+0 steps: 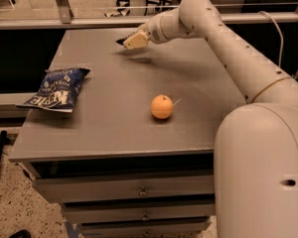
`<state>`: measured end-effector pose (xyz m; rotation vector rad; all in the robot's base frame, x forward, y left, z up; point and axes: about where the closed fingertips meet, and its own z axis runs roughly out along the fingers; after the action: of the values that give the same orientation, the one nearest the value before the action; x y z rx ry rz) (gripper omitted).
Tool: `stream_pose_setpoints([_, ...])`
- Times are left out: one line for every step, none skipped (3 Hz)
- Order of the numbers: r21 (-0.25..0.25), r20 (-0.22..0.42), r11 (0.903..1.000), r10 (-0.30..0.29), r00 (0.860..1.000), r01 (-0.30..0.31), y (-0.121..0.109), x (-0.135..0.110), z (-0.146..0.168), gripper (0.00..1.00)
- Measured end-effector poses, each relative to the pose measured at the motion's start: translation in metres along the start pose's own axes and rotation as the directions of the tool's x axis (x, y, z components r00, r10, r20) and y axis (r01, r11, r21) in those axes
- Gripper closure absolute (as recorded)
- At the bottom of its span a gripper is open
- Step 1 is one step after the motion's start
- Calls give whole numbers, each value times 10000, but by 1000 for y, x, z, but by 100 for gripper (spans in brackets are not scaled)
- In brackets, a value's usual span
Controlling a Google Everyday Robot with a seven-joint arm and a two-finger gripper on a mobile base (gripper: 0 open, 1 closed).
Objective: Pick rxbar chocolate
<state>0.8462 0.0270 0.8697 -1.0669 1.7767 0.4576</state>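
My gripper [131,40] is over the far middle of the grey table [114,133], lifted off the surface, with its shadow on the tabletop below it. It is shut on the rxbar chocolate [120,41], of which only a small dark end shows, sticking out to the left between the cream fingers [135,39]. The rest of the bar is hidden by the fingers.
A blue crinkled chip bag [57,87] lies at the table's left edge. An orange [162,107] sits near the middle front. My arm reaches in from the right across the back of the table. Drawers are below the front edge.
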Motion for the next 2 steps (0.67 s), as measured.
stream_pose_setpoints([-175, 314, 9993, -311, 9990, 317, -6, -6, -24, 100])
stream_pose_setpoints([-923, 1465, 9956, -34, 9892, 171, -7, -5, -46, 100])
